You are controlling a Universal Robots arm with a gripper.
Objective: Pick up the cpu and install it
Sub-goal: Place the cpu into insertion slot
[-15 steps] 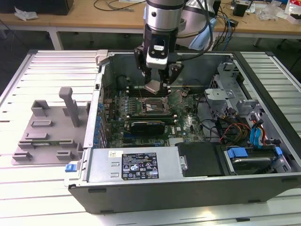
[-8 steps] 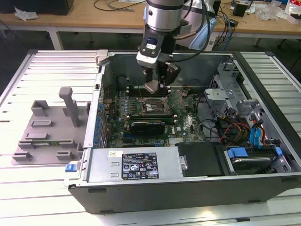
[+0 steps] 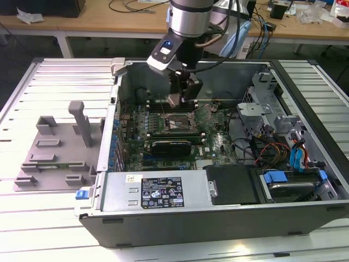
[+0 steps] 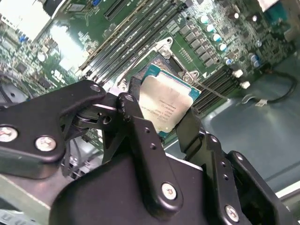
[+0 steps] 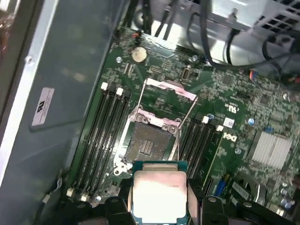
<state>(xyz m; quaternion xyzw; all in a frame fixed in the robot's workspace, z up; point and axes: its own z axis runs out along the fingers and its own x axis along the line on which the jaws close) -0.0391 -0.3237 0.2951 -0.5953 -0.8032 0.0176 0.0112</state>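
My gripper (image 3: 181, 97) hangs inside the open computer case (image 3: 218, 218), clenched on the cpu (image 3: 173, 100). In both wrist views the black fingers (image 4: 140, 131) press on two opposite edges of the chip, with its shiny metal top facing the cameras. The cpu (image 4: 166, 103) is up in the air, held clear of the green motherboard (image 4: 140, 28) and touching nothing but my fingers.

In the first wrist view the cpu (image 5: 159, 194) sits just beside the socket (image 5: 150, 143), which lies open with its dark contact field bare. The socket's metal frame (image 5: 168, 89) is swung back on its far side. Rows of memory slots (image 5: 101, 131) run along both sides of the socket.

In the exterior view the socket (image 3: 172, 123) lies below my gripper, near the middle of the board. A grey plastic tray (image 3: 54, 147) rests on the slatted table (image 3: 43, 229), well apart from me, to the exterior view's left of the case.
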